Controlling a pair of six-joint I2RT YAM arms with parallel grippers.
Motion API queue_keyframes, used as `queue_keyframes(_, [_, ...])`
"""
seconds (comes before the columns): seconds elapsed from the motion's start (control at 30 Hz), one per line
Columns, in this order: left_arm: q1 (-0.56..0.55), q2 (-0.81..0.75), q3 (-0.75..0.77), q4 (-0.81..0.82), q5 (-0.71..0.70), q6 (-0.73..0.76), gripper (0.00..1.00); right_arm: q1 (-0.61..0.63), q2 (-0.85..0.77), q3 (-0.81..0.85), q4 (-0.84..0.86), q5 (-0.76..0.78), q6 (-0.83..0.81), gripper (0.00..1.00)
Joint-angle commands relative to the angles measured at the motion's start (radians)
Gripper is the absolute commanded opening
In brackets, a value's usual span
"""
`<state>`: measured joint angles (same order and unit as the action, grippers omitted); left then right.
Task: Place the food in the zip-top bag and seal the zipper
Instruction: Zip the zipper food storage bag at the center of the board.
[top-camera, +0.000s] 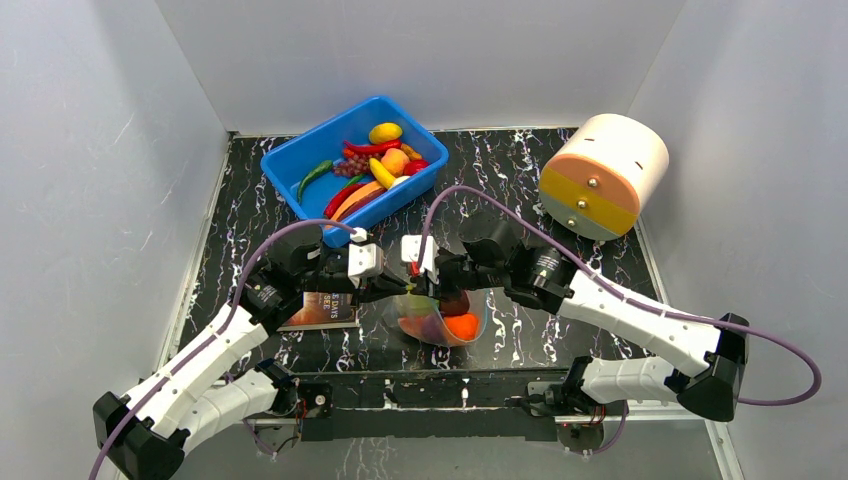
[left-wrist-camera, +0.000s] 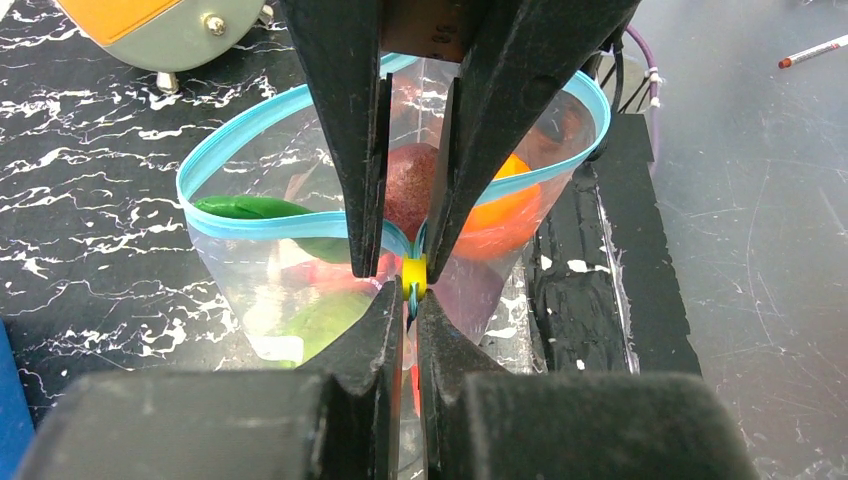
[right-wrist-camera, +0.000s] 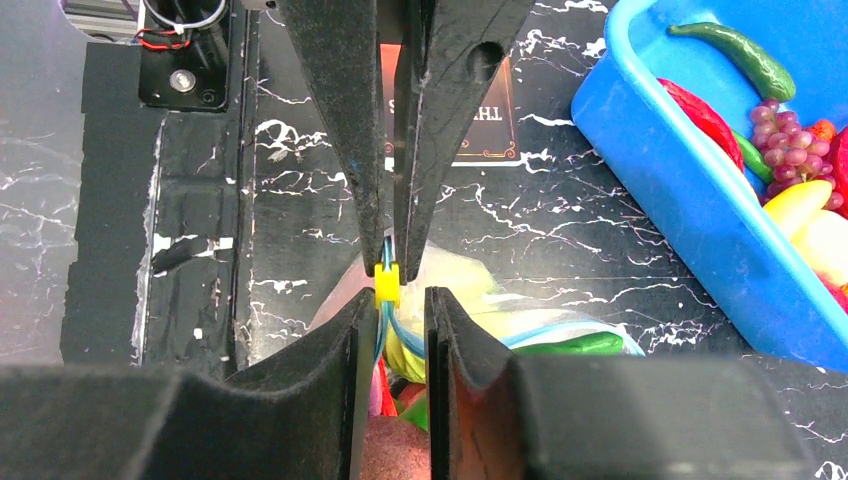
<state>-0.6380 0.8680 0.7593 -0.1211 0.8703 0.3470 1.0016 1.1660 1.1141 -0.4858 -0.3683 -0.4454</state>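
At yellow slider (left-wrist-camera: 413, 274), left gripper (left-wrist-camera: 411, 312) pinches zipper (left-wrist-camera: 260, 226) tight; right gripper (right-wrist-camera: 400, 300), jaws slightly parted, straddles it, unsealed length running off on the right gripper's side.

Bright, even light comes down from overhead and bounces off the pale walls (top-camera: 100, 150), leaving only soft shadows on the dark marbled surface (top-camera: 500, 160). Close up, the left fingers (left-wrist-camera: 385, 345) and right fingers (right-wrist-camera: 350, 345) loom black and soft-edged. The clear zip-top bag (left-wrist-camera: 250, 290) shows faint glints.
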Motion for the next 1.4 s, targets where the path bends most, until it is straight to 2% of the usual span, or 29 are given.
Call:
queue_keyframes(0.0, [-0.001,-0.001,0.037,-0.013,0.048,-0.010,0.00,0.008,0.003,0.017,0.107,0.006,0.004,0.22])
queue_keyframes(0.23, [-0.001,0.002,0.040,-0.005,0.050,-0.020,0.00,0.017,0.020,0.019,0.118,0.000,0.007,0.20])
queue_keyframes(0.33, [-0.001,0.002,0.042,-0.024,0.045,-0.010,0.00,0.021,0.017,0.016,0.117,0.025,0.000,0.00])
queue_keyframes(0.5, [-0.001,-0.013,0.066,-0.147,-0.049,0.051,0.00,0.021,-0.037,0.004,0.086,0.124,-0.030,0.00])
queue_keyframes(0.63, [0.000,-0.045,0.083,-0.202,-0.166,0.048,0.00,0.022,-0.070,-0.007,0.034,0.151,-0.047,0.00])
queue_keyframes(0.87, [0.001,-0.046,0.104,-0.294,-0.263,0.071,0.00,0.020,-0.114,-0.030,0.002,0.197,-0.021,0.00])
queue_keyframes(1.0, [0.001,-0.063,0.110,-0.298,-0.261,0.070,0.00,0.019,-0.121,-0.030,-0.020,0.211,-0.016,0.00])
queue_keyframes(1.13, [0.001,-0.064,0.094,-0.224,-0.110,0.045,0.00,0.021,-0.121,-0.032,0.001,0.164,-0.005,0.00])
queue_keyframes(1.27, [0.001,-0.063,0.018,-0.030,-0.018,-0.029,0.27,0.019,-0.119,-0.026,0.064,0.083,0.012,0.00])
queue_keyframes(1.37, [0.001,-0.041,0.010,0.018,0.016,-0.049,0.36,0.019,-0.101,-0.013,0.079,0.061,0.017,0.00])
